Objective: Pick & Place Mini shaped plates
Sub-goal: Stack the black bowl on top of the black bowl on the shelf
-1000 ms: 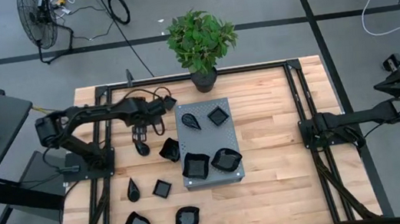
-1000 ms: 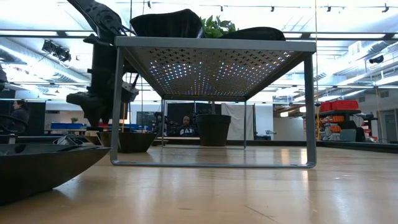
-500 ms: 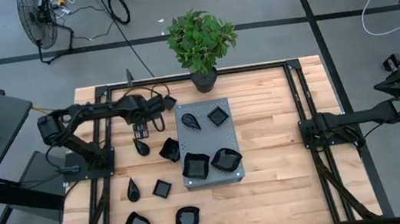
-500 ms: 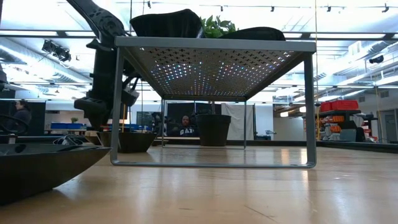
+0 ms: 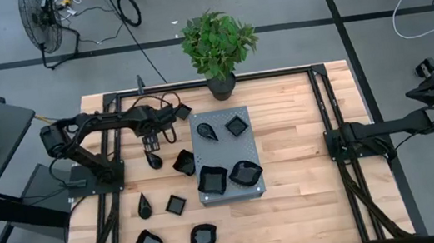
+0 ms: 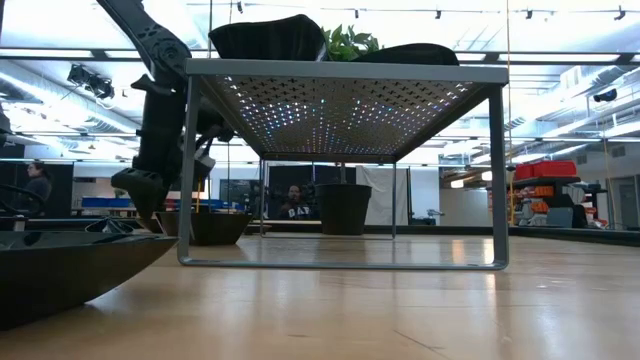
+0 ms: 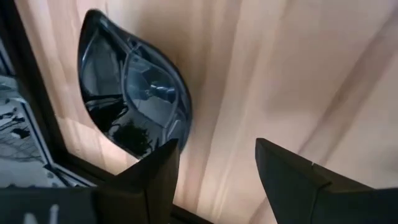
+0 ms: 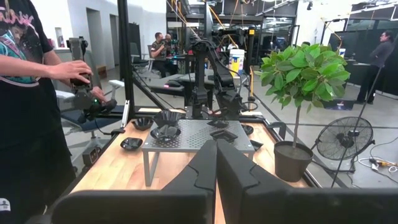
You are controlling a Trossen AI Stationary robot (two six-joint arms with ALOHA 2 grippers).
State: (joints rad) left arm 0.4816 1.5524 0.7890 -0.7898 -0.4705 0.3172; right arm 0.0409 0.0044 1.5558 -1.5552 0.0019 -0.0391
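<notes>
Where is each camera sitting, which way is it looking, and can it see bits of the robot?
High view: above, facing straight down on the table; shows both arms.
Low view: at tabletop height, facing across under the grey slab; shows the left arm.
Left wrist view: on the left arm, facing down at a teardrop plate; shows the open left gripper.
Right wrist view: off the table's right side, facing back across it; shows the shut right gripper.
High and right wrist views share the potted plant.
</notes>
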